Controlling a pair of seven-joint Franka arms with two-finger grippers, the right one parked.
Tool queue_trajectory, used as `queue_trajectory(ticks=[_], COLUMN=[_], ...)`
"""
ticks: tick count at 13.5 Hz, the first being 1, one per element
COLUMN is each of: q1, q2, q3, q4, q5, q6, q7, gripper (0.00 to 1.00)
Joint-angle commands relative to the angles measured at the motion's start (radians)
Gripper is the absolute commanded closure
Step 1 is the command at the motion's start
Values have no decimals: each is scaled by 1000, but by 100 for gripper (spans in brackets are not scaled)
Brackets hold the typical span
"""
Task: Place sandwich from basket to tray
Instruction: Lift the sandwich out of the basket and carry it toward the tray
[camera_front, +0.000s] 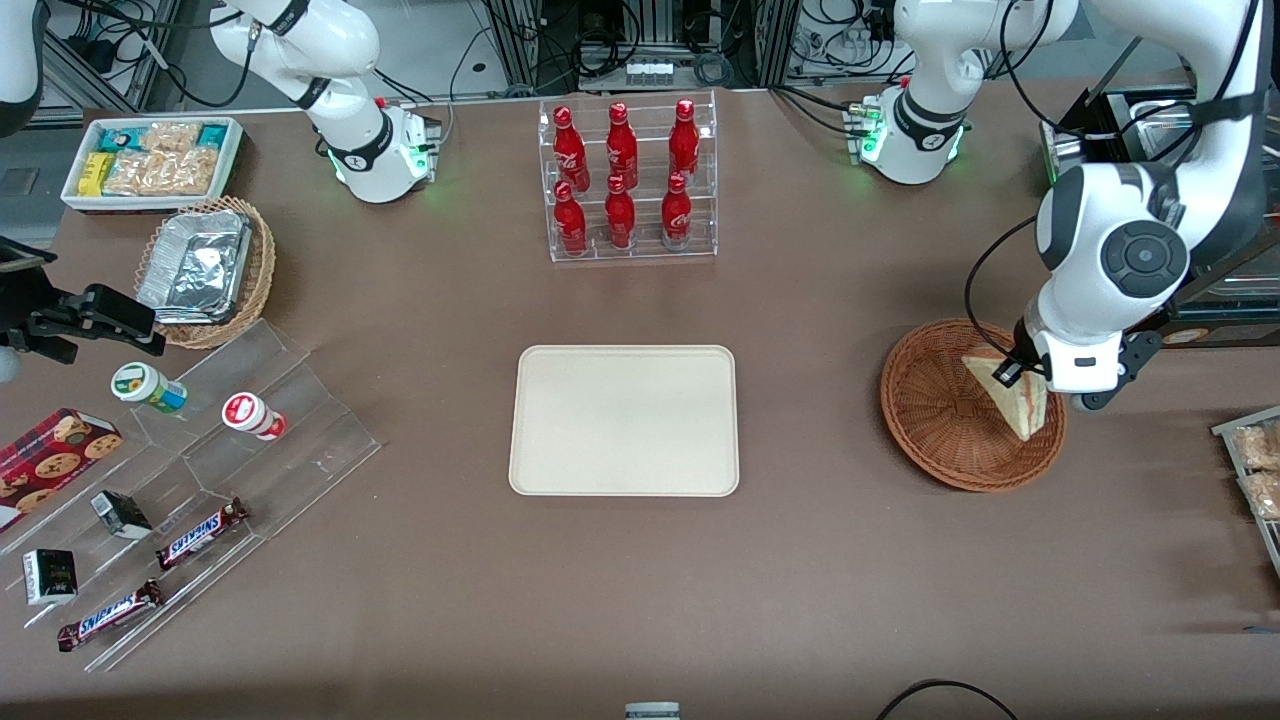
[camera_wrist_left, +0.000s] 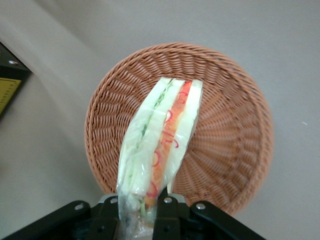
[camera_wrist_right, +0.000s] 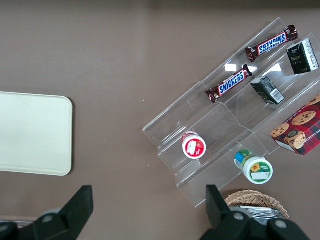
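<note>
A: From the front, the gripper (camera_front: 1012, 372) is over the basket (camera_front: 930, 420) at the working arm's end of the worktop (camera_front: 800, 560). The sandwich (camera_front: 1018, 398) hangs from it above the basket, one corner pointing down. The tray (camera_front: 624, 420) lies bare in the middle, well apart from the basket.

B: What worries you?

A: The carry to the tray is long, and the hold looks to be on one end of the wedge only. I'd judge a quick swing could make it pivot or slip. The low corner might also catch the basket rim if the arm goes sideways before rising.

B: Does the working arm's wrist camera help?

A: It does. There the fingers (camera_wrist_left: 167, 212) are pinching the sandwich (camera_wrist_left: 162, 135) at its near end, across the bread faces, with the red and green filling edge facing the camera. The sandwich looks wrapped in clear film, which I'd expect to be slippery. The basket (camera_wrist_left: 235, 125) lies below and holds nothing else. The front camera shows none of that grip, but only it shows basket and tray together.

B: And the parked arm's camera?

A: Only one end of the tray (camera_wrist_right: 35, 132) and a clear stand of snacks (camera_wrist_right: 235, 115).
</note>
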Motion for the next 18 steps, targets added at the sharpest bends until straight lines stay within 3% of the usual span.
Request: queue_trajectory(ticks=[1, 5, 9, 12, 18], q1=[-85, -209, -335, -443, -548], q2=[6, 7, 7, 18, 111], q3=[2, 2, 1, 2, 1], q4=[141, 295, 401, 404, 403], q5=[15, -4, -79, -99, -122], q6=[-145, -291, -349, -333, -167], q7=[-7, -10, -4, 96, 96], gripper=[96, 96, 96, 96, 95])
